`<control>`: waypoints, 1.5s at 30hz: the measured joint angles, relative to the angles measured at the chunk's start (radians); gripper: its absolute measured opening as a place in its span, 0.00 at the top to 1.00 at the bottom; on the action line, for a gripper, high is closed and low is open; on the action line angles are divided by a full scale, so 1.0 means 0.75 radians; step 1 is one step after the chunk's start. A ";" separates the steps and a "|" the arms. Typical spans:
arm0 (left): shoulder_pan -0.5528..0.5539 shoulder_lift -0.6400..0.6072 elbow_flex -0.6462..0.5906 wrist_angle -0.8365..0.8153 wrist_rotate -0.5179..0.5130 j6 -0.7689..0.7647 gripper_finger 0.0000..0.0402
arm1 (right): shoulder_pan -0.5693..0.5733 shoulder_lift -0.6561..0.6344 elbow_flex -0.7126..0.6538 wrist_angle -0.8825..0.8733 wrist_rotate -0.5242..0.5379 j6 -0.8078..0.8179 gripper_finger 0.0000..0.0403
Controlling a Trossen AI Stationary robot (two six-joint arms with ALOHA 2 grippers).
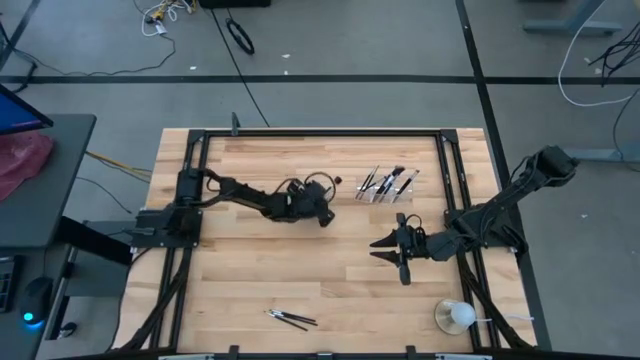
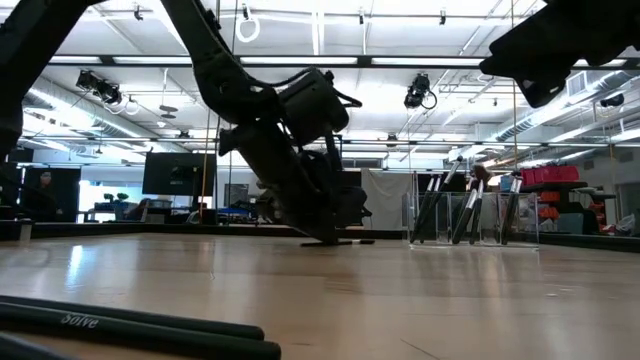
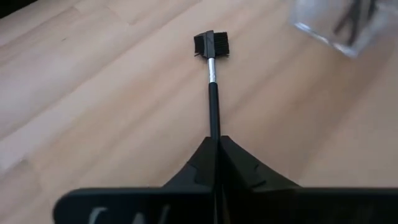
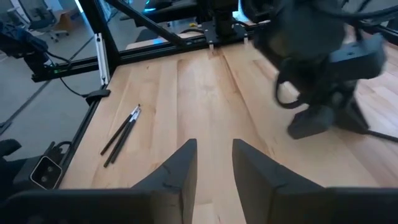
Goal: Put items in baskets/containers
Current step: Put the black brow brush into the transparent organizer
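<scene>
Left end effector [image 3: 214, 155] is clamped narrow on the handle of one brush [image 3: 213, 93]; fingers meet around the dark stick, w/ the silver ferrule and black comb-like tip sticking out ahead. In the high view it sits mid-surface, tip low at the wood, just beside the clear tray [image 1: 388, 184]. The low view shows the arm angled down to the boards w/ the brush lying flat under it, so by my read the brush is gripped but not lifted yet.

Right end effector [image 4: 213, 165] hangs over the surface [image 1: 260, 270] nearer the right edge, fingers partly apart, nothing between them: waiting.

Progress: tray already holds several brushes, leaning upright against its walls in the low view. Still out: the one in the left grip, plus a small bunch of brushes [image 1: 291, 319] lying together near the front edge, well apart from the tray. So the task looks more than half done, approx; a few picks left.

Hard to tell: exact count in the tray, since the sticks overlap and the plastic is nearly see-through. The front bunch looks like two or three, can't say which. The round clear cup [image 1: 455, 316] w/ a white ball sits at the front right corner. Left fingertips are hidden by the wrist in the high view.
</scene>
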 joint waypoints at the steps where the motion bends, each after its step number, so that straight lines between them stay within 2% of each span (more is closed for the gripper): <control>1: -0.027 0.000 0.000 -0.020 -0.020 -0.007 0.98 | 0.000 0.000 0.000 0.000 0.000 0.008 0.75; 4: -0.106 -0.007 -0.001 -0.072 -0.091 -0.027 0.98 | 0.000 0.000 0.000 0.000 0.000 0.016 0.75; 7: -0.189 -0.032 -0.006 -0.132 -0.099 -0.048 0.96 | 0.000 0.000 0.000 0.000 0.000 0.017 0.75; 13: -0.330 -0.140 -0.011 -0.334 0.061 -0.110 0.98 | 0.000 0.000 0.000 0.001 0.000 0.017 0.75; 18: -0.392 -0.197 -0.014 -0.414 0.193 -0.052 0.96 | 0.000 0.000 0.000 0.010 0.000 0.017 0.75; 25: -0.431 -0.203 -0.015 -0.411 0.158 -0.040 0.92 | 0.000 0.000 0.000 0.012 0.000 0.017 0.75; 36: -0.463 -0.201 -0.016 -0.403 0.017 -0.037 0.71 | 0.000 0.000 0.000 0.012 0.001 0.017 0.75; 41: -0.459 -0.201 -0.021 -0.346 0.001 0.043 0.72 | 0.000 0.000 0.000 0.012 0.001 0.016 0.75; 45: -0.453 -0.203 -0.124 -0.095 -0.012 0.080 0.75 | 0.000 0.000 0.000 0.012 0.001 0.016 0.75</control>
